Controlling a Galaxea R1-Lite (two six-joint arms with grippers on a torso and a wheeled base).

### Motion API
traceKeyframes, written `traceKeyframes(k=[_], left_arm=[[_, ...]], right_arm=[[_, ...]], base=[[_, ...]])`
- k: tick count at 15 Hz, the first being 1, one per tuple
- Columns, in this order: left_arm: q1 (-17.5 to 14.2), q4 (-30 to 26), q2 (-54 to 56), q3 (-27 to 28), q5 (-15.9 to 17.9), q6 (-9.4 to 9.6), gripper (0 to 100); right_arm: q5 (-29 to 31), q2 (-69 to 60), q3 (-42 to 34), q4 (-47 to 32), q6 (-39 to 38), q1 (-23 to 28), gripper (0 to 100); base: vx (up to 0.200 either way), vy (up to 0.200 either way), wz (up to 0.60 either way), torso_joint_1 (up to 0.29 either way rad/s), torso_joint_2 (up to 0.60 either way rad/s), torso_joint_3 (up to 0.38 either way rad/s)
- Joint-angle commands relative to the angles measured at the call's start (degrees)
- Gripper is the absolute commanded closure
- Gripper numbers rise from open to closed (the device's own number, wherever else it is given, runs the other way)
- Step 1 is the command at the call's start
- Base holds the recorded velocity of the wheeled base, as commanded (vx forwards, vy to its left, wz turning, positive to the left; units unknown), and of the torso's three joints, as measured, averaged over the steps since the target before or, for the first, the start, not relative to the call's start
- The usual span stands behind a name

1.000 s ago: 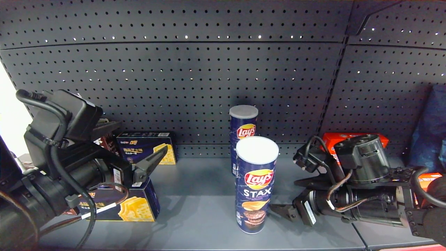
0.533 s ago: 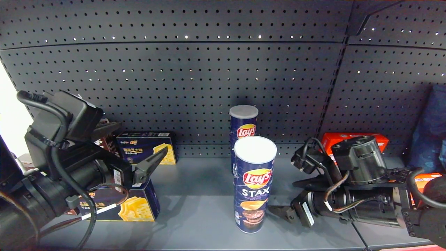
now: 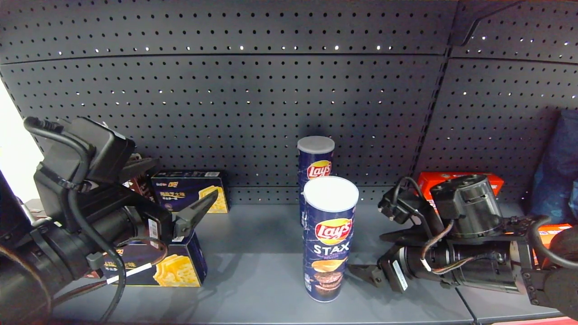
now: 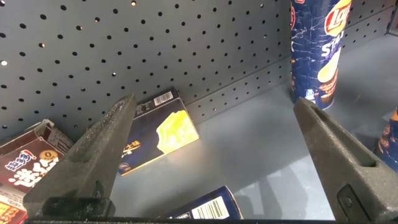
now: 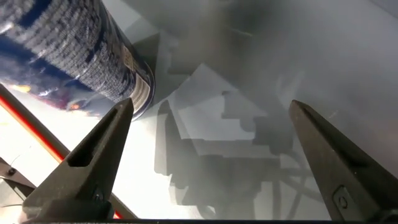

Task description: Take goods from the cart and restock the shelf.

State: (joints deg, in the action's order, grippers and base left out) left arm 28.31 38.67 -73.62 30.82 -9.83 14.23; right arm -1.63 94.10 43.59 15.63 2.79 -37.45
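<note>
At the right claw [image 5: 210, 112]: jaws wide, empty; front chip can [image 3: 330, 239] upright on the shelf [image 3: 262, 271], touching a fingertip.
Change: can has edged slightly left with this claw; claw nearly unmoved.
Meaning: can judged placed and released.
Left claw [image 4: 214, 102]: wide, empty, above a cracker box [image 3: 174, 268].
Hidden: box partly covered by that claw.

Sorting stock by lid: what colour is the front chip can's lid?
White. The lid of the front chip can shows best in the head view.
</note>
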Motion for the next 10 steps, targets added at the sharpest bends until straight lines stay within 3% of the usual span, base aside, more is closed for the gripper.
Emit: traceKeyframes(k=[1, 10], left_arm=[[0.0, 0.0, -0.1, -0.1, 0.0, 0.01, 0], [0.0, 0.0, -0.6, -0.1, 0.1, 0.01, 0]], right_arm=[[0.0, 0.8, 0.3, 0.0, 0.0, -0.1, 0], [-0.1, 2.8, 2.2, 0.1, 0.0, -0.3, 0]], base=[[0.0, 0.0, 0.0, 0.0, 0.0, 0.0], [0.0, 0.0, 0.0, 0.0, 0.0, 0.0]])
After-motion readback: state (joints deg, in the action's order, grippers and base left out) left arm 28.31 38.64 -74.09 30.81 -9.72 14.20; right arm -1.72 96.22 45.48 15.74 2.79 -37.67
